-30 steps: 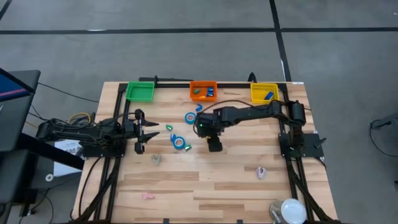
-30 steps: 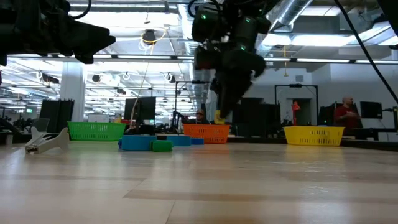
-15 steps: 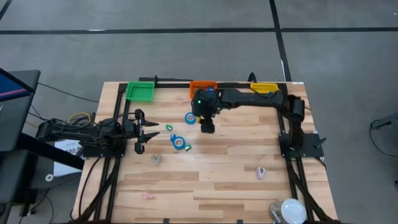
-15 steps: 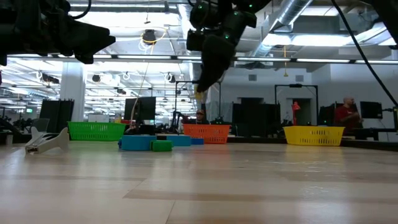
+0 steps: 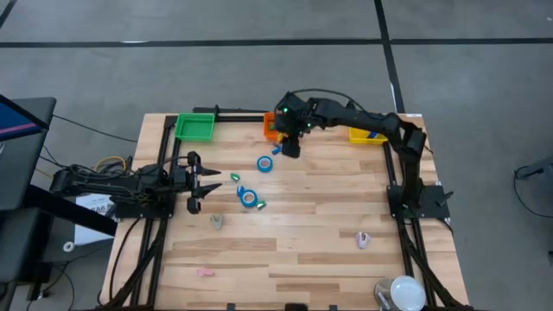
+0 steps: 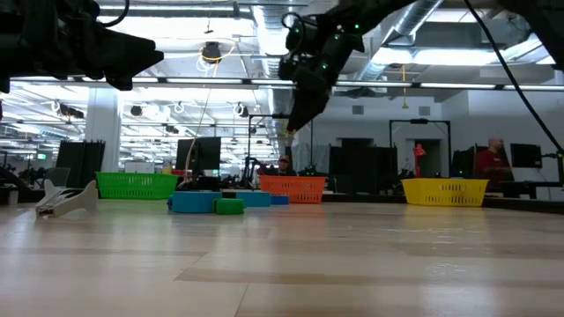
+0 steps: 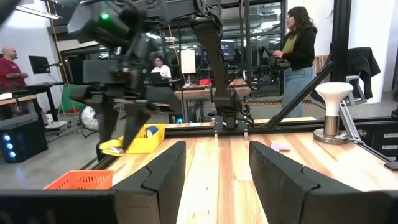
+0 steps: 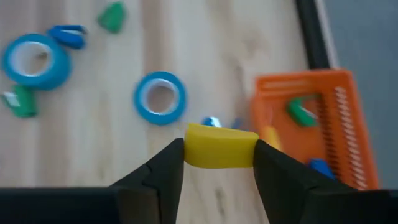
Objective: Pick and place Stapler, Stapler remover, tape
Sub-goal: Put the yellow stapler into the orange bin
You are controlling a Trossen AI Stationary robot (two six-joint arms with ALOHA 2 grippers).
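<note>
My right gripper is shut on a small yellow stapler above the table, just at the near edge of the orange bin. It also shows high up in the low view. Two blue tape rolls lie flat on the table: one near the gripper and one farther off. My left gripper is open and empty at the table's left side. My right gripper pinches the yellow stapler by its two opposite sides between the two fingers. The fingers come from above, pointing down. The stapler is lifted clear of the table, above the bare wood beside the orange bin.
A green bin and a yellow bin stand along the far edge beside the orange one, which holds small green and blue things. Small green, blue, pale and pink items lie scattered on the wood. A white round object sits at the near right corner.
My right gripper has gone from the table's middle toward the far edge, up to the orange bin, carrying the yellow stapler clear of the table. The tape rolls have stayed where they were.
</note>
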